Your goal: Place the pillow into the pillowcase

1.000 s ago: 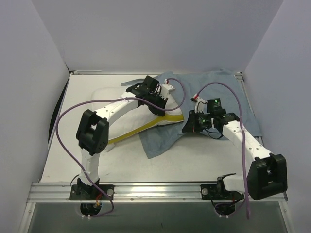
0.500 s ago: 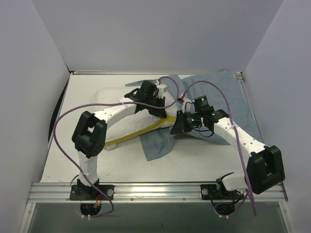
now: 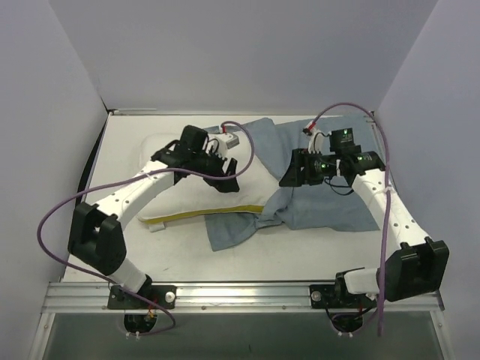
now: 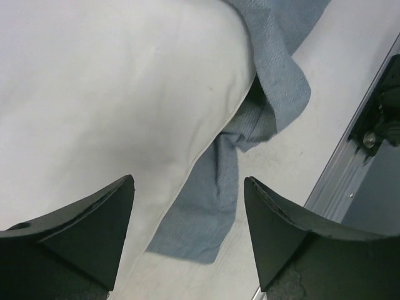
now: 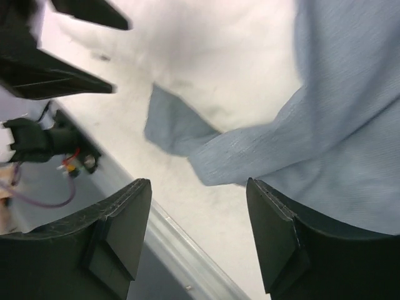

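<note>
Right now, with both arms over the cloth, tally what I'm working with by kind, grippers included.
pillow: 1
pillowcase: 1
grippers: 2, the left gripper and the right gripper, both open and holding nothing
Total: 4

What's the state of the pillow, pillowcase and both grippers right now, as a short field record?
pillow: flat on the table, mostly uncovered
pillowcase: grey-blue, rumpled by the pillow's right end, a flap showing under its near edge
left gripper: open, empty, above the pillow
right gripper: open, empty, above the pillowcase
insertion: not done
</note>
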Motion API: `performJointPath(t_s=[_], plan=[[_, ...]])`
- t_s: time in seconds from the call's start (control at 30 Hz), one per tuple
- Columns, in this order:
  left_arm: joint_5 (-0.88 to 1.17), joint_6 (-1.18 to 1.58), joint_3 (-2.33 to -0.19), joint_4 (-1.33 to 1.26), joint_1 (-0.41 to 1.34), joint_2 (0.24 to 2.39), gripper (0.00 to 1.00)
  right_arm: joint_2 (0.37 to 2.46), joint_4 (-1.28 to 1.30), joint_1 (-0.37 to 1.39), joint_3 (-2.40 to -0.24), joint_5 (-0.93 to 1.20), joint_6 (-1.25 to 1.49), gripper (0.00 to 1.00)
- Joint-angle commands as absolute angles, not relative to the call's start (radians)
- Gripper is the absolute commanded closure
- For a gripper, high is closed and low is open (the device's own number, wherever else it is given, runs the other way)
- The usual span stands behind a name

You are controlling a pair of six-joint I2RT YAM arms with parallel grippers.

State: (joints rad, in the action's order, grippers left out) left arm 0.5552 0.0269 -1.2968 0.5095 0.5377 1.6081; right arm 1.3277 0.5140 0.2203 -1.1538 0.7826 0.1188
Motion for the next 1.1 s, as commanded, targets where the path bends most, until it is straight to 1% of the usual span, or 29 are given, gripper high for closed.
performJointPath(t_s=[0.0, 0.07, 0.17, 0.27, 0.33, 0.4, 0.43, 0.47, 0.5, 0.53, 0.6, 0.63, 0.67, 0.73, 0.77, 0.8, 0.83, 0.87, 0.93, 0.97, 1.0, 1.03, 1.07], plan=[[0.540, -0.202, -1.377, 0.659, 0.473, 1.529, 0.21, 1.376, 0.612, 0.245, -1.284, 0.616, -0.040, 0.39], [0.494, -0.286, -1.405, 0.731, 0.469, 1.540, 0.21, 1.426, 0.612, 0.296, -1.313, 0.568, -0.064, 0.41], [0.478, -0.371, -1.376, 0.715, 0.436, 1.525, 0.21, 1.526, 0.603, 0.346, -1.377, 0.493, -0.058, 0.42], [0.495, -0.338, -1.388, 0.683, 0.330, 1.567, 0.20, 1.589, 0.584, 0.356, -1.430, 0.398, -0.075, 0.44], [0.517, -0.281, -1.428, 0.690, 0.273, 1.610, 0.20, 1.647, 0.629, 0.353, -1.471, 0.370, -0.093, 0.47], [0.511, -0.268, -1.477, 0.690, 0.264, 1.653, 0.19, 1.693, 0.640, 0.359, -1.471, 0.328, -0.133, 0.47], [0.485, -0.270, -1.488, 0.690, 0.264, 1.664, 0.19, 1.710, 0.638, 0.364, -1.477, 0.318, -0.147, 0.49], [0.471, -0.261, -1.500, 0.690, 0.264, 1.684, 0.19, 1.732, 0.643, 0.367, -1.488, 0.307, -0.159, 0.54], [0.465, -0.241, -1.503, 0.690, 0.262, 1.693, 0.19, 1.776, 0.652, 0.376, -1.506, 0.302, -0.173, 0.64], [0.472, -0.241, -1.502, 0.692, 0.261, 1.700, 0.19, 1.792, 0.656, 0.376, -1.528, 0.313, -0.178, 0.82], [0.471, -0.250, -1.470, 0.689, 0.265, 1.701, 0.20, 1.825, 0.661, 0.382, -1.577, 0.365, -0.184, 0.88], [0.471, -0.250, -1.459, 0.681, 0.268, 1.704, 0.21, 1.836, 0.666, 0.390, -1.594, 0.391, -0.184, 0.96], [0.472, -0.247, -1.451, 0.677, 0.271, 1.713, 0.22, 1.848, 0.667, 0.400, -1.636, 0.420, -0.181, 1.00], [0.491, -0.226, -1.448, 0.672, 0.264, 1.721, 0.23, 1.894, 0.712, 0.446, -1.699, 0.582, -0.166, 1.00], [0.552, -0.218, -1.453, 0.670, 0.258, 1.723, 0.24, 1.910, 0.738, 0.459, -1.757, 0.659, -0.150, 1.00], [0.586, -0.195, -1.466, 0.667, 0.233, 1.724, 0.24, 1.910, 0.742, 0.472, -1.776, 0.828, -0.132, 1.00], [0.612, -0.181, -1.471, 0.645, 0.221, 1.723, 0.24, 1.904, 0.742, 0.488, -1.787, 0.898, -0.118, 1.00], [0.667, -0.169, -1.480, 0.637, 0.210, 1.721, 0.24, 1.896, 0.726, 0.495, -1.795, 0.949, -0.086, 1.00], [0.698, -0.167, -1.532, 0.630, 0.183, 1.733, 0.24, 1.890, 0.706, 0.499, -1.804, 1.017, -0.055, 1.00], [0.698, -0.173, -1.557, 0.632, 0.173, 1.755, 0.23, 1.911, 0.706, 0.494, -1.809, 0.996, -0.045, 1.00], [0.696, -0.193, -1.581, 0.634, 0.164, 1.770, 0.22, 1.927, 0.710, 0.489, -1.815, 0.961, -0.052, 0.98], [0.693, -0.208, -1.645, 0.647, 0.149, 1.795, 0.20, 1.943, 0.722, 0.479, -1.819, 0.872, -0.064, 0.82], [0.690, -0.237, -1.687, 0.669, 0.146, 1.849, 0.19, 1.959, 0.742, 0.447, -1.831, 0.849, -0.069, 0.70]])
